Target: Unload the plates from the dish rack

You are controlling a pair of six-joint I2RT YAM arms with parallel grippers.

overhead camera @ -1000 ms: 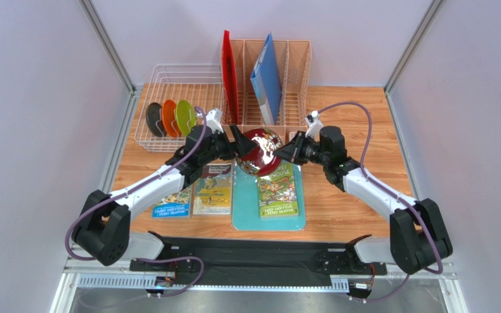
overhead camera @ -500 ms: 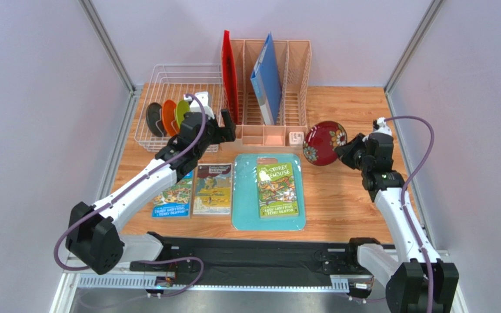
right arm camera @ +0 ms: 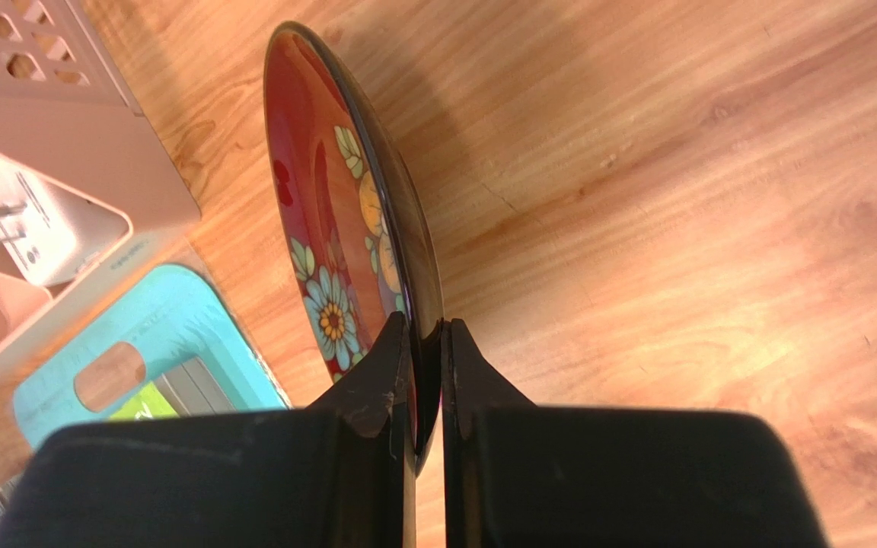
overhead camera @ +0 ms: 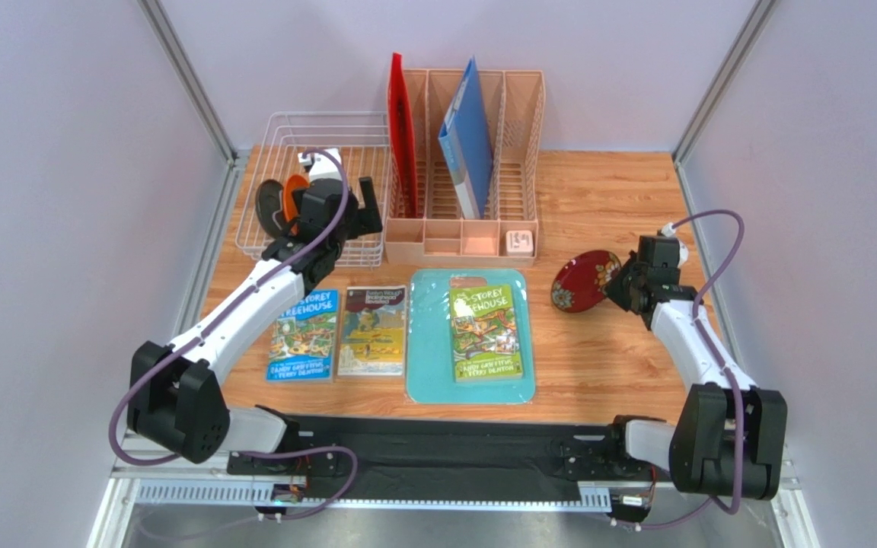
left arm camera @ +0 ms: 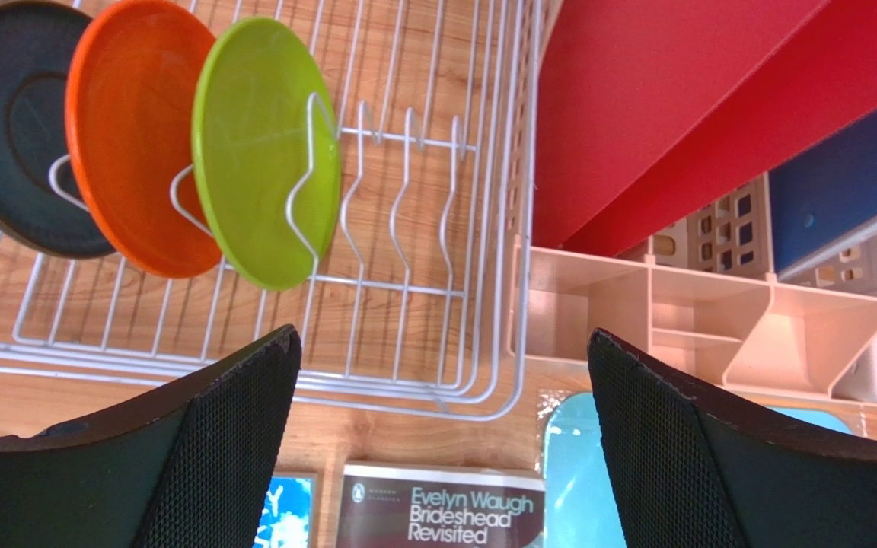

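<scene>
Right pincer [right arm camera: 420,331] clamped on red plate [right arm camera: 340,217] rim — plate tilted, over surface [right arm camera: 695,171] right of organizer [overhead camera: 466,234]. Left pincer [left arm camera: 443,343] apart, above rack [left arm camera: 409,383] — three plates [left arm camera: 254,148] upright in its slots.

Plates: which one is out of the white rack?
The dark red flowery plate, pinched at its rim by the right gripper. The lime green plate, orange plate and dark plate stand in the dish rack.

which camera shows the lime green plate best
Left wrist: the lime green plate stands on edge in the dish rack, face to the camera, beside the orange plate. In top external the left arm covers it; right wrist misses it.
</scene>
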